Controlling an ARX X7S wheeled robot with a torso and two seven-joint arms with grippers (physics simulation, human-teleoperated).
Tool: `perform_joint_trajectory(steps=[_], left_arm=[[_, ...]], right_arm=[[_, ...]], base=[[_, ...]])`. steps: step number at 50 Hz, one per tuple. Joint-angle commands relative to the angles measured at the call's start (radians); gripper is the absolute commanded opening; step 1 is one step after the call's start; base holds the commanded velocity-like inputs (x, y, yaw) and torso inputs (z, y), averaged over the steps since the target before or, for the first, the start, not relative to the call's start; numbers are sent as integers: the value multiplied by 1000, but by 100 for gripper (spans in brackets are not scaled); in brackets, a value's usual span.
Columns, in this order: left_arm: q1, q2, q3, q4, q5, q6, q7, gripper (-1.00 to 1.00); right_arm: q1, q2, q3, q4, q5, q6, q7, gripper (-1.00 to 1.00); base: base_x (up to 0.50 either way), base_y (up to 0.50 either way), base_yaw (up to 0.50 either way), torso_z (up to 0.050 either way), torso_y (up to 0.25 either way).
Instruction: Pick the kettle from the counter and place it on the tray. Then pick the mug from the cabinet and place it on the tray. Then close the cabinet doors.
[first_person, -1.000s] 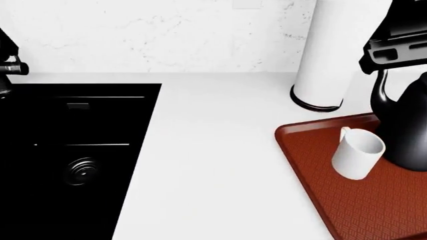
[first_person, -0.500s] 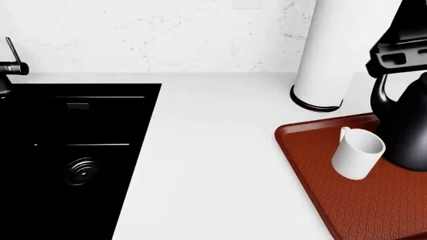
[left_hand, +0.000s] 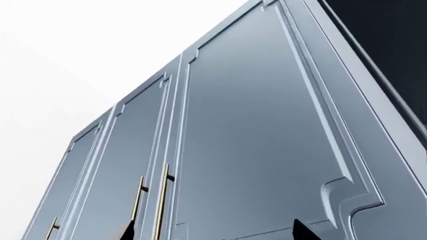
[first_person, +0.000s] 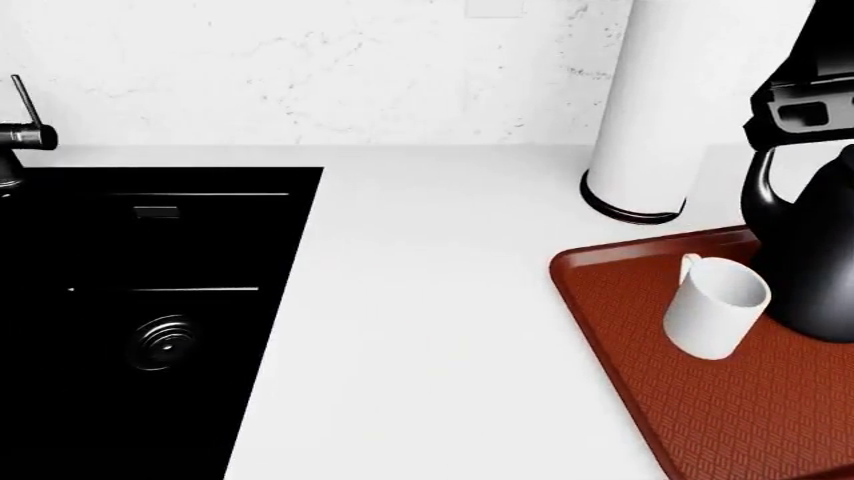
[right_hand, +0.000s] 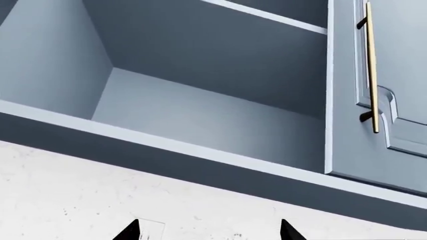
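Note:
The glossy black kettle (first_person: 807, 250) stands on the dark red tray (first_person: 641, 400) at the right of the white counter (first_person: 427, 300). The small white mug (first_person: 717, 305) stands on the tray just left of the kettle. My right arm (first_person: 801, 105) hangs above the kettle, its jaws out of the head view. In the right wrist view my right gripper (right_hand: 209, 234) is open and empty, facing the wall below an open, empty cabinet (right_hand: 200, 100). My left gripper (left_hand: 213, 235) is open and empty, in front of blue-grey cabinet doors (left_hand: 253, 150) with gold handles (left_hand: 162, 200).
A wide white cylinder with a black base ring (first_person: 654, 130) stands behind the tray. The black sink (first_person: 147, 310) fills the left. A metal fitting (first_person: 20, 130) shows at the far left edge. A door with a gold handle (right_hand: 371, 70) stands beside the open cabinet.
My right arm has moved up and to the right above the kettle. My left arm has left the head view at the top left. Kettle, mug and tray have not moved.

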Motion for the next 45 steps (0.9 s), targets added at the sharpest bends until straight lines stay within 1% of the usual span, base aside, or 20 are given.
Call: perform_joint_trajectory(steps=[1, 4, 6, 9, 16, 20, 26, 30, 37, 45], left_arm=[[-92, 18, 106, -81, 165, 11, 99, 100], [-113, 19, 128, -111, 207, 26, 131, 100], [-149, 15, 145, -142, 231, 30, 176, 100], [-160, 29, 160, -194, 264, 62, 211, 100], [-127, 117, 222, -309, 365, 186, 258, 100], [-112, 169, 229, -353, 386, 240, 266, 100], [-14, 278, 193, -398, 372, 374, 243, 100], [11, 332, 211, -418, 394, 436, 258, 100], [36, 388, 242, -474, 432, 506, 294, 100], [60, 423, 272, -488, 432, 529, 324, 100]], right_arm=[[-10, 27, 11, -15, 10, -18, 2, 100], [-16, 31, 12, -16, 8, -24, 3, 100], [-18, 30, 12, -15, 5, -24, 3, 100], [-23, 30, 12, -15, 1, -27, 3, 100], [-20, 34, 16, -20, 8, -26, 7, 100], [-22, 34, 17, -21, 8, -26, 9, 100], [-24, 41, 21, -24, 13, -32, 9, 100], [-9, 44, 29, -23, 32, -25, 9, 100], [-25, 20, 19, -7, 0, -24, 4, 100], [-34, 28, 23, -9, -3, -32, 1, 100]], base=[[0, 0, 0, 0, 0], [0, 0, 0, 0, 0], [0, 0, 0, 0, 0], [0, 0, 0, 0, 0], [0, 0, 0, 0, 0], [0, 0, 0, 0, 0], [0, 0, 0, 0, 0], [0, 0, 0, 0, 0], [0, 0, 0, 0, -1], [0, 0, 0, 0, -3]])
